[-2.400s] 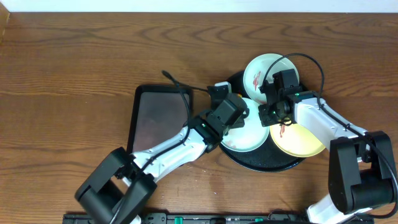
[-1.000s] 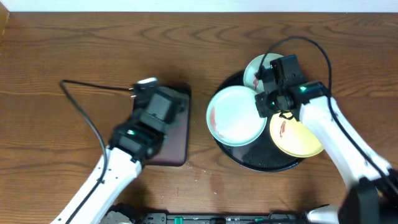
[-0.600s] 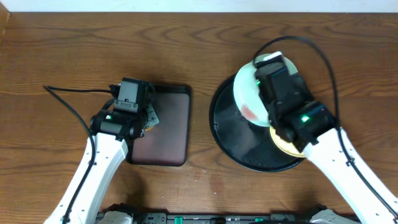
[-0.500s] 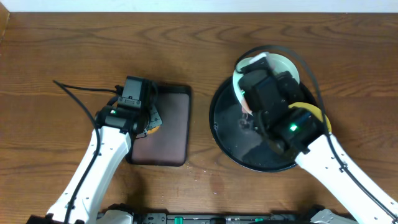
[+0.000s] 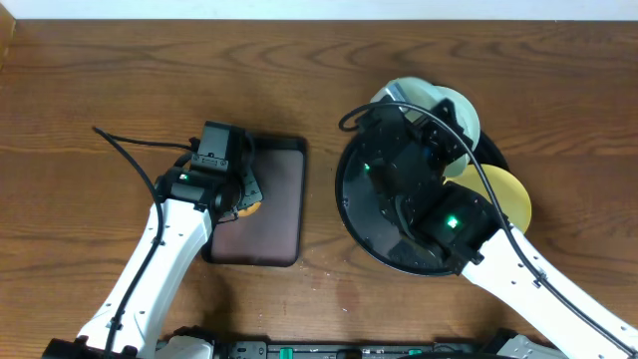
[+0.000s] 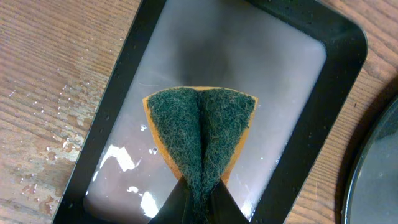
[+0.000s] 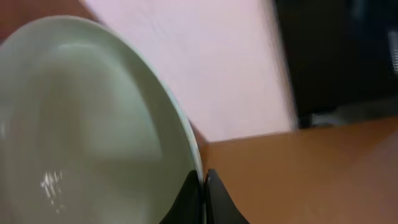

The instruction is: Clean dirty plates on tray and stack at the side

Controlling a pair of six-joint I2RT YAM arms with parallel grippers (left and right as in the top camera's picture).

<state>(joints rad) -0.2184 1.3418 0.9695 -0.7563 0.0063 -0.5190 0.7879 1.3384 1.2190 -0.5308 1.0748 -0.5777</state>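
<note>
Nearest in, on the L side, the left gripper (image 6: pixel 199 203) is clamped on a sponge (image 6: pixel 200 137) – green scrub face up, orange body showing along the edges, and the pinch folds it down the middle. It hangs over the rectangular tray (image 6: pixel 127 65), a dark-rimmed thing w/ a wet film shining on its floor. Water droplets speckle the table (image 6: pixel 43 74) just left of that rim. From overhead the same sponge shows as an orange sliver by the fingers, above the L half of the rectangular tray.

Across to the R: the round black tray (image 5: pixel 364 214) lies near the rectangular one but apart from it, wood between them. Its L half lies bare and glossy; the right arm covers most of the rest.

The yellow plate (image 5: pixel 503 189) sits at the tray's R edge, partly hidden under that arm.

Farthest out, the right gripper (image 7: pixel 203 186) is closed on the rim of a pale plate (image 7: pixel 81 124) – tilted and raised, and the wrist pic is blurred. Overhead, pale plate surface peeks out on both sides of the wrist above the tray's far edge; can't tell whether that's one plate or two.
</note>
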